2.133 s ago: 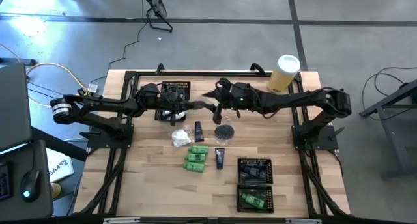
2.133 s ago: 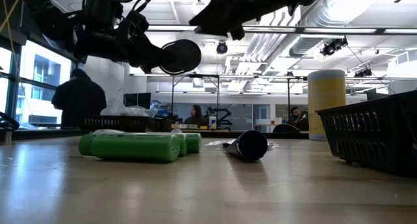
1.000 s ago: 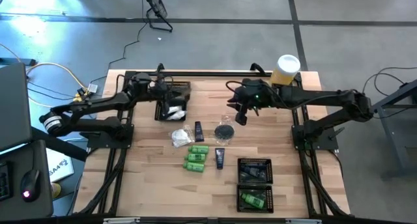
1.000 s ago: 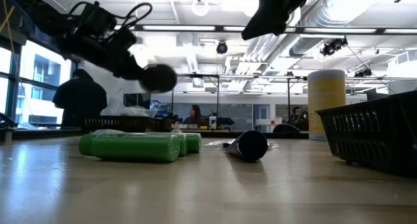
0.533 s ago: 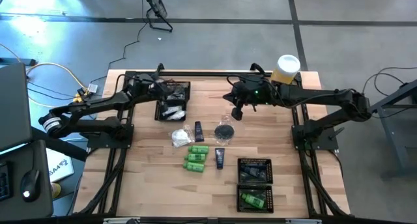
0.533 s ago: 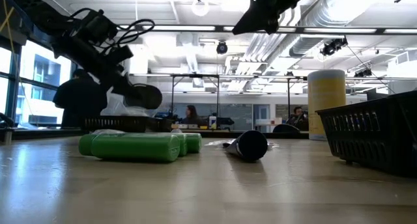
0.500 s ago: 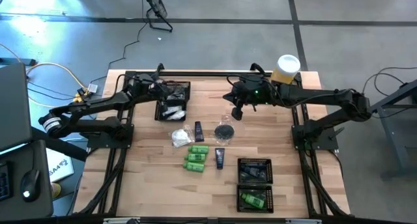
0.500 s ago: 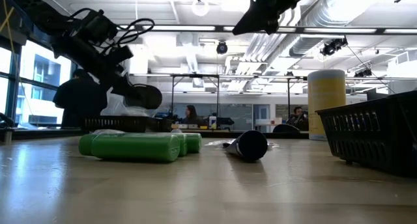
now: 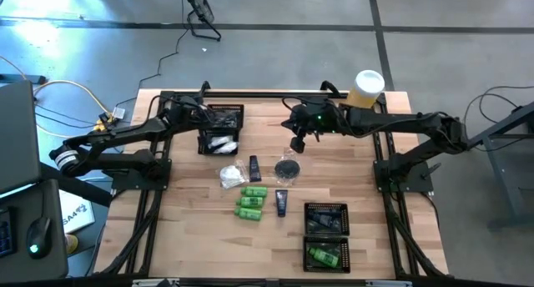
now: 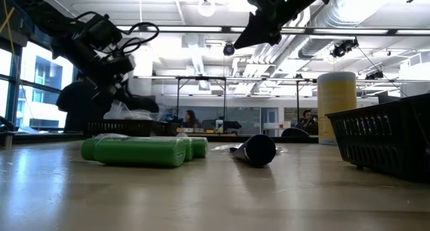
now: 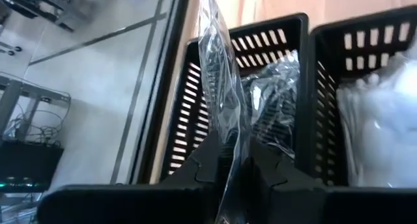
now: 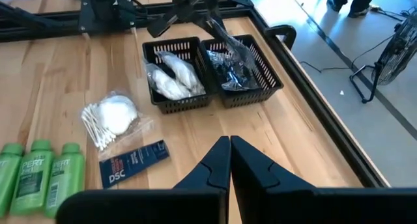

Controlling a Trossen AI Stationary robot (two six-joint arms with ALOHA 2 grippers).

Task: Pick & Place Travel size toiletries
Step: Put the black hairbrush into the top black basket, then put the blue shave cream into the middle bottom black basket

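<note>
1. The sorting is judged to be partly done: white packets (image 12: 171,77) are seen in one cell of the mesh tray (image 9: 221,128) at the desk's far edge, towards the left corner, and clear packets (image 12: 231,71) in the cell beside it.
2. A green bottle (image 9: 324,256) is already lodged in the second tray (image 9: 326,235) near the front edge, on the right.
3. A clear packet (image 11: 218,81) is held by the left hand (image 11: 238,168), pinched between its narrow fingers above the far tray; its release is judged to be the step in hand.
4. Left on the desk's middle are three green bottles (image 9: 251,201), two dark tubes (image 9: 254,168), a cotton-bud packet (image 9: 231,177) and a round case (image 9: 287,167).
5. The right hand (image 12: 229,160) is shut and empty, raised near the far edge, just beyond the round case.
6. Much is hidden: the packet's lower end is covered by the left fingers, the front tray's upper cell cannot be read from above, and in the low view the far tray is masked by the bottles and the left arm.
</note>
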